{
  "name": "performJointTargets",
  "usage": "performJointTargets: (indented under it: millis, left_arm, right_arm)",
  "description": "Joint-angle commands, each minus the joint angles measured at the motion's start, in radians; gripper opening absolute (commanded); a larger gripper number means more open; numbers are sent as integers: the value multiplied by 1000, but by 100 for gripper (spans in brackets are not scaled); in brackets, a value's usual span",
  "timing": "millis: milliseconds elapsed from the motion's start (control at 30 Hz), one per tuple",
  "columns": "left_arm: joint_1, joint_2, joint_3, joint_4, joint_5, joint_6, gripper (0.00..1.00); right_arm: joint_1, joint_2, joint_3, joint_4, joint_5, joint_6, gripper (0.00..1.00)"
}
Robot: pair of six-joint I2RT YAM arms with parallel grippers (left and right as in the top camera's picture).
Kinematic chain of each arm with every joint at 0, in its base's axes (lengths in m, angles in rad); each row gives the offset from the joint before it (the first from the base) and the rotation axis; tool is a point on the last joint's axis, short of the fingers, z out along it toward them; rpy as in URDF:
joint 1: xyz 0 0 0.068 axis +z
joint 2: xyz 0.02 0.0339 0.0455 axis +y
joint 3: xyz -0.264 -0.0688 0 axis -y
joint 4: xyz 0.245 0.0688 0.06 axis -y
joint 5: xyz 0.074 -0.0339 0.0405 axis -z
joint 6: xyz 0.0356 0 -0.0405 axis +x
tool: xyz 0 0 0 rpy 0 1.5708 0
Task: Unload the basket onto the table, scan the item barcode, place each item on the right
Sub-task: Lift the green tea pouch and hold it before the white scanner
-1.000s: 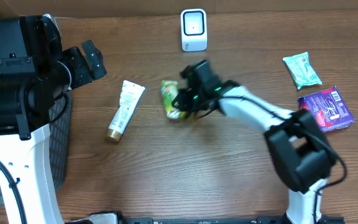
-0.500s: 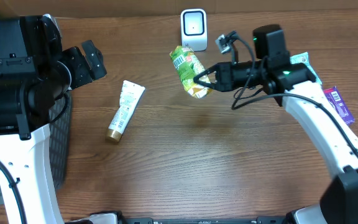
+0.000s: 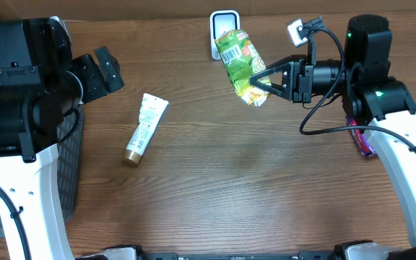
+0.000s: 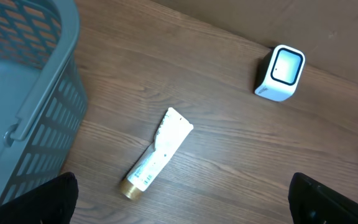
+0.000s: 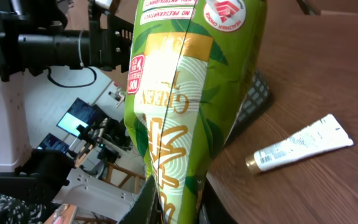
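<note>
A green tea packet (image 3: 241,61) hangs in the air, pinched at its lower end by my right gripper (image 3: 261,78), which is shut on it. The packet's barcode (image 3: 230,39) faces up, just in front of the white scanner (image 3: 223,20), which the packet partly covers. In the right wrist view the packet (image 5: 185,93) fills the middle, with the jaws (image 5: 178,202) closed on its lower end. My left gripper (image 3: 104,71) stands open at the far left, holding nothing; its fingertips frame the bottom of the left wrist view (image 4: 185,208), where the scanner (image 4: 280,73) also shows.
A white tube with a gold cap (image 3: 145,128) lies on the table left of centre, also seen as tube (image 4: 157,154). A grey basket (image 4: 17,93) stands at the left edge. A purple packet (image 3: 360,139) lies partly under my right arm.
My right arm has lifted the green packet off the table and carried it up and to the right, to just in front of the scanner. The left arm has not moved.
</note>
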Motion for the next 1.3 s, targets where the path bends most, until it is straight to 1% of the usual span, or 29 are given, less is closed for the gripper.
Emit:
performJointTargets:
  millis: [0,67,167,267,333,367,433,533,667,733,833,900,1133,1267]
  left_arm:
    - [4,3,13,3,-8,8,100]
    - [4,3,13,3,-8,8,100]
    - [4,3,13,3,-8,8,100]
    - [4,3,13,3,-8,8,100]
    - [4,3,13,3,-8,8,100]
    - [4,3,13,3,-8,8,100]
    - [4,3,13,3,-8,8,100]
    - [4,3,13,3,-8,8,99]
    - [4,3,13,3,-8,8,100]
    - [4,3,13,3,-8,8,100]
    - [4,3,13,3,-8,8,100]
    - [4,3,13,3,-8,8,100]
    - [4,3,13,3,-8,8,100]
    - [4,3,13,3,-8,8,100]
  right_arm:
    - [10,-29,9,31,69,87,4]
    - [18,-29,9,35,228,121,4]
    - [42,-29,10,37,500,127,3]
    - [104,-29,11,47,860,109,4]
    - [161,-27,11,66,1064,50,4]
    - [223,-21,11,84,1256,-8,3]
    - [298,-3,11,109,1475,-101,4]
    - [396,51,11,159,1707,-234,4]
    - [468,160,11,244,1868,-364,4]
    - [488,226,11,311,1984,-420,4]
    - [504,329,11,436,2164,-548,4]
    - [509,377,11,506,2223,-602,4]
    - [508,502,11,713,2223,-655,4]
    - [496,584,11,887,2187,-795,4]
